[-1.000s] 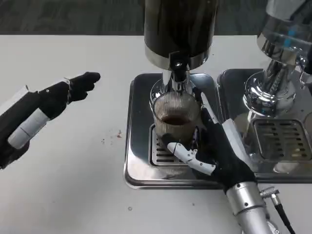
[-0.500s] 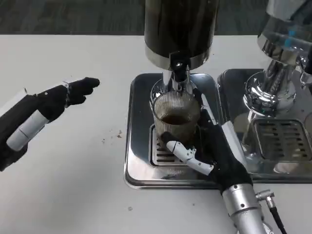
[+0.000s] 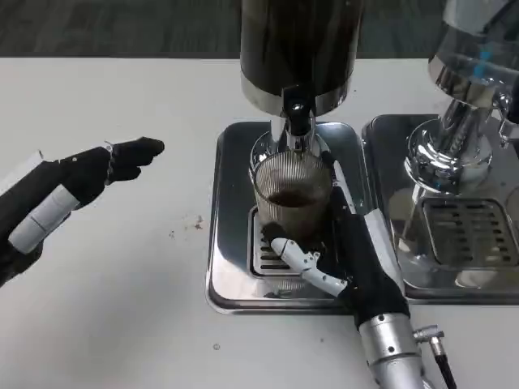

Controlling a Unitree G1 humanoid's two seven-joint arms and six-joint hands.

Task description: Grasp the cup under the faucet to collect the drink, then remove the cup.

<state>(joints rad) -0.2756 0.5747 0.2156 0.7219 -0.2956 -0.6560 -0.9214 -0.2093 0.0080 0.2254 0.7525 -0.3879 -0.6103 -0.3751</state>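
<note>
Fingers [image 3: 302, 261] of the right hand [image 3: 357, 251] are open beside the ribbed cup [image 3: 292, 198] under the faucet [image 3: 297, 121], not gripping its lower half

light: bright, even, from overhead | shadows: soft and short on my desk [image 3: 122, 284] | glare: strong highlights on the steel tray [image 3: 231, 292] and the chrome dispenser [image 3: 454, 138] at right | focus: sharp mid-frame, my left hand [image 3: 73, 182] slightly soft | edges: mild distortion
</note>
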